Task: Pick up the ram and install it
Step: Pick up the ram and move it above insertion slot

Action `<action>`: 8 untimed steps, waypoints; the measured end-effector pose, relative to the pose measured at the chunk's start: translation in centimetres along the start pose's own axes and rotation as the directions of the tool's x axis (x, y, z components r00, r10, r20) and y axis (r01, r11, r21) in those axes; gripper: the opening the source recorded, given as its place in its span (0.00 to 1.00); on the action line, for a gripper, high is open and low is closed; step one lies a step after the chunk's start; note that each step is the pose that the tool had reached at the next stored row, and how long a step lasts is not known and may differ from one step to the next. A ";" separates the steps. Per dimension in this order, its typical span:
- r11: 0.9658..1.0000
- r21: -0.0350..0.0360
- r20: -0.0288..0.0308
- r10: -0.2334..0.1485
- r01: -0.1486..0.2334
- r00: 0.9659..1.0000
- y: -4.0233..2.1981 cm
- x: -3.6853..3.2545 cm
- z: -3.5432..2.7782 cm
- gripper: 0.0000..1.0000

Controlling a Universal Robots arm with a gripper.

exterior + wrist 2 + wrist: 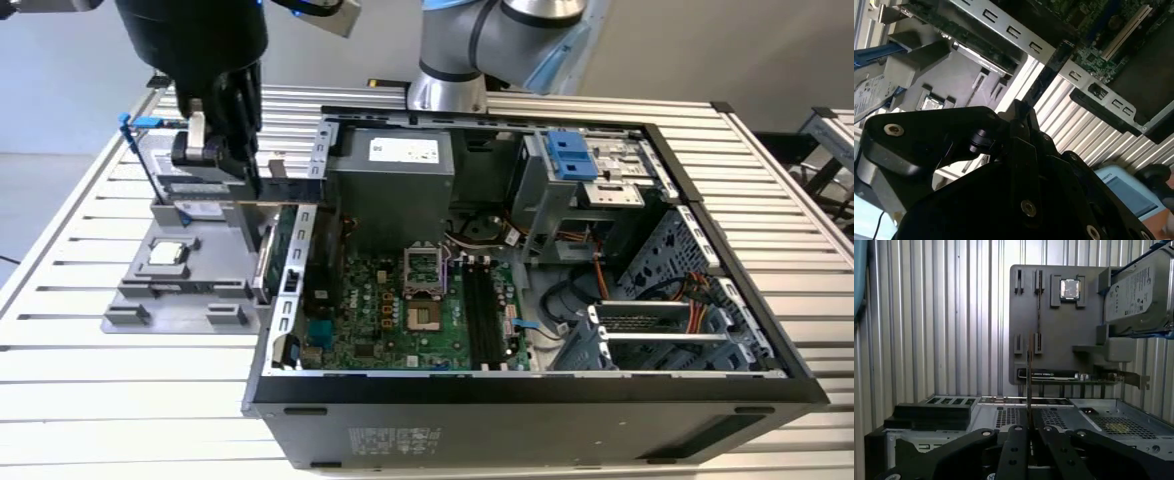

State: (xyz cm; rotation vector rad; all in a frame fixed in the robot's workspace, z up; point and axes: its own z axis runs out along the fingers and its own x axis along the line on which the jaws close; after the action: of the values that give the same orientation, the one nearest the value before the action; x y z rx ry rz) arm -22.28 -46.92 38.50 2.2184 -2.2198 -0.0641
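My gripper [244, 183] is shut on the ram [288, 190], a dark narrow stick held above the gap between the grey parts holder [174, 295] and the open computer case [534, 390]. In the exterior view the ram sticks out from the fingers toward the case's wall. In the first wrist view the ram [1029, 375] shows edge-on as a thin line rising from the gripper [1029, 429]. In the second wrist view the ram [1046, 75] runs from the gripper [1021, 114] toward the case frame. The motherboard's long black memory slots [483, 312] lie inside the case, well to the exterior view's right of the gripper.
The parts holder carries a square silver CPU chip [1070, 288], a hard drive [1136, 295] in a blue frame and an expansion card [1054, 375]. Inside the case are a power supply [394, 170], a drive cage [587, 165] and cables. A ribbed metal table [80, 350] lies all around.
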 end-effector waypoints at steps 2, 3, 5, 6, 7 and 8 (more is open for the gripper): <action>1.000 -0.001 0.000 0.000 0.000 1.000 -0.85 0.00 -0.03 0.00; 1.000 -0.001 0.000 0.000 0.000 1.000 -1.28 0.00 -0.04 0.00; 1.000 -0.002 0.000 0.000 0.000 1.000 -2.16 0.00 -0.07 0.00; 1.000 -0.002 0.000 0.000 0.000 1.000 -2.58 0.00 -0.08 0.00; 1.000 -0.002 0.000 0.000 0.000 1.000 -2.98 0.00 -0.09 0.00; 1.000 -0.002 0.000 0.000 0.000 1.000 -3.40 0.00 -0.11 0.00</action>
State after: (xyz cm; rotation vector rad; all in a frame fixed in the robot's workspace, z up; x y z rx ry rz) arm -18.88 -46.92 38.51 2.2171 -2.2186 -0.0666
